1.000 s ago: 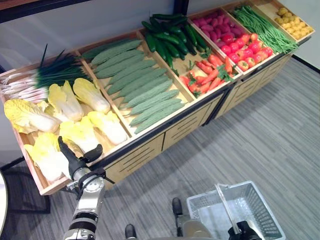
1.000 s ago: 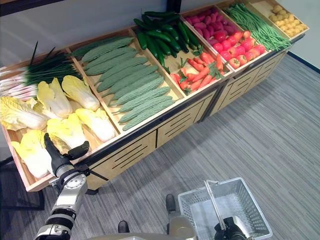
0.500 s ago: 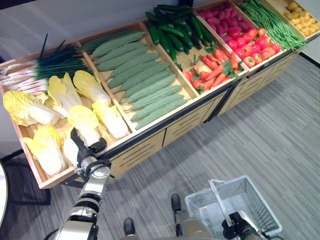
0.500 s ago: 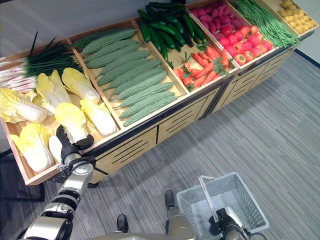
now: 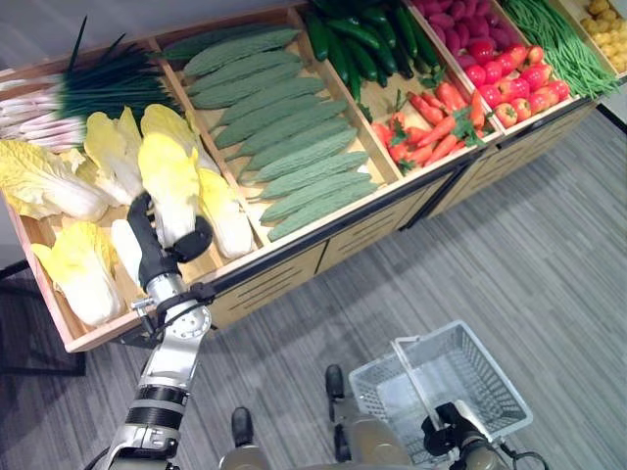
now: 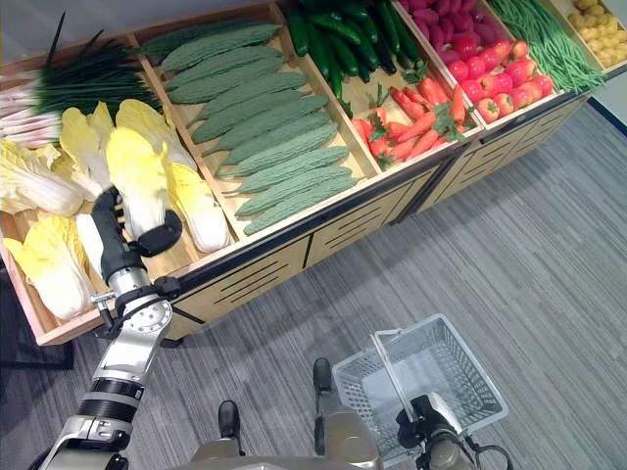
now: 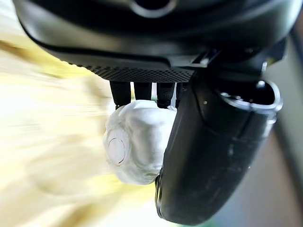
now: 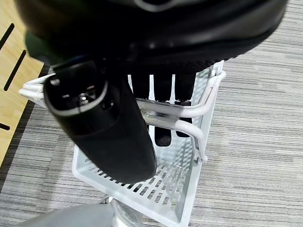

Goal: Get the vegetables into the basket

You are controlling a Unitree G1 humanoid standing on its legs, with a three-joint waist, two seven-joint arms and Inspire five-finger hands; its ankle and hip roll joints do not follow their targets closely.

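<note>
My left hand (image 5: 157, 262) is shut on the white base of a yellow napa cabbage (image 5: 168, 181), which stands upright above the cabbage bin (image 5: 49, 328) at the left end of the wooden stand. In the left wrist view the cabbage's cut stem (image 7: 132, 146) sits between the thumb (image 7: 213, 156) and the curled fingers. My right hand (image 5: 456, 439) is low at the right, with its fingers curled round the handle (image 8: 189, 113) of a light grey plastic basket (image 5: 496, 367). The basket hangs over the grey floor with nothing in it.
More cabbages (image 5: 73, 279) lie in the same bin, with scallions (image 5: 88, 93) behind. Bins to the right hold ridged green gourds (image 5: 284, 147), dark cucumbers (image 5: 362, 34), carrots (image 5: 431, 117), tomatoes (image 5: 509, 88) and green beans (image 5: 554, 39). The stand's front edge lies between the bins and the basket.
My left hand went from open over the front cabbages to shut on one, and raised it upright out of the bin. The camera's aim shifted. The right hand kept hold of the basket.
</note>
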